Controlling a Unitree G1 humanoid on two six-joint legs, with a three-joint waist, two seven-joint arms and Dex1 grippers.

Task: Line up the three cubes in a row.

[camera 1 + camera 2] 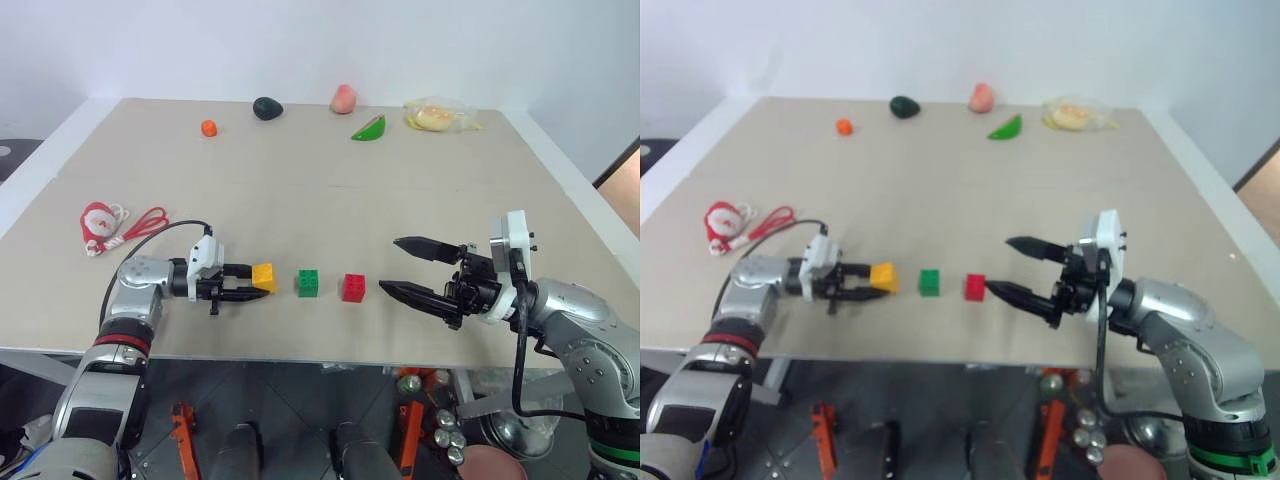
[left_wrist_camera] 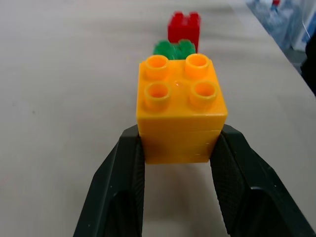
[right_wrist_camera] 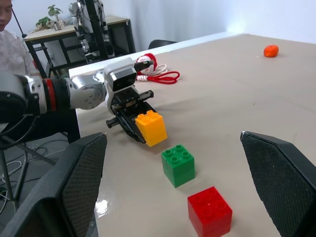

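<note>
The left tool [image 1: 258,284] clamps the yellow cube [image 1: 264,276] beside the green cube [image 1: 308,283] and red cube [image 1: 354,288] on the counter [image 1: 300,180]; a skewed release could break the row, while the right tool [image 1: 398,268] gapes wide.

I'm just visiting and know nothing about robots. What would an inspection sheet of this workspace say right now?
Surface: beige table, flat.
Job's things: yellow cube, green cube and red cube in a row near the front edge.
Clutter: orange fruit, dark fruit, pink fruit, green slice, plastic bag, red-and-white toy.
Grippers: left gripper shut on the yellow cube; right gripper open, beside the red cube.
Cables: black cable along the left arm.
Surroundings: cans under the table; a person at a desk.
</note>
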